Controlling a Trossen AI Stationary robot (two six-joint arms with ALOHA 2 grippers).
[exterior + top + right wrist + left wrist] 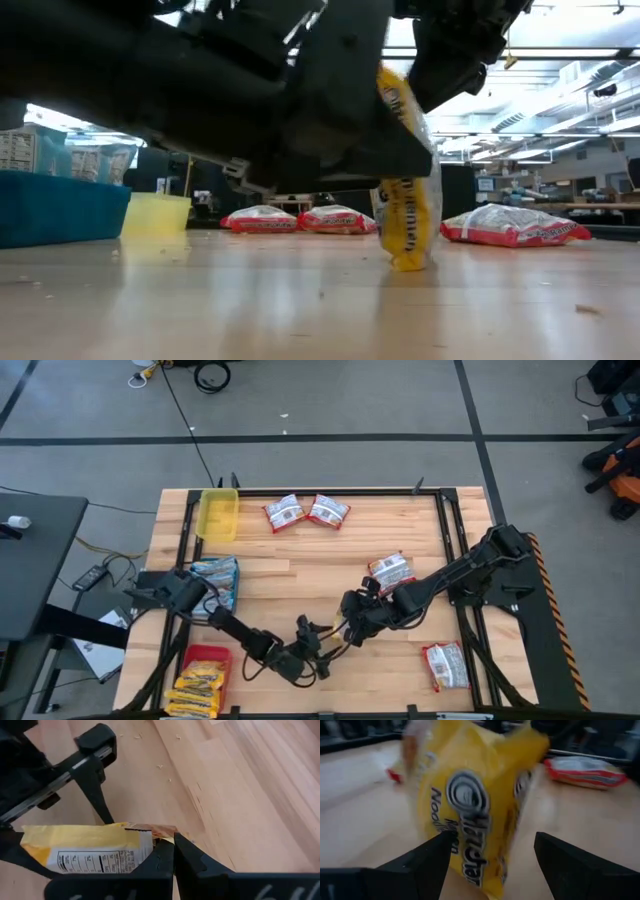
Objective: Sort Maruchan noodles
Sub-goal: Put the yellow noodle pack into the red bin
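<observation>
While both arms meet near the front middle of the table [300,575], the scene reads so:

Yellow packet [408,190]: stands on edge on the wood between the two grippers, its top corner pinched.
Right gripper [173,851]: fingers clenched on the yellow packet's upper corner.
Left gripper [492,865]: fingers spread wide, released, one on each side of the yellow packet, not gripping.
Red-and-white packets [305,512]: two side by side at the far edge; one more beside the right arm, another near the front right corner.
Yellow tray [218,513]: far left corner.
Red tray [203,680]: front left, holding yellow-orange packets.
Pale blue packets [216,577]: left side.
</observation>
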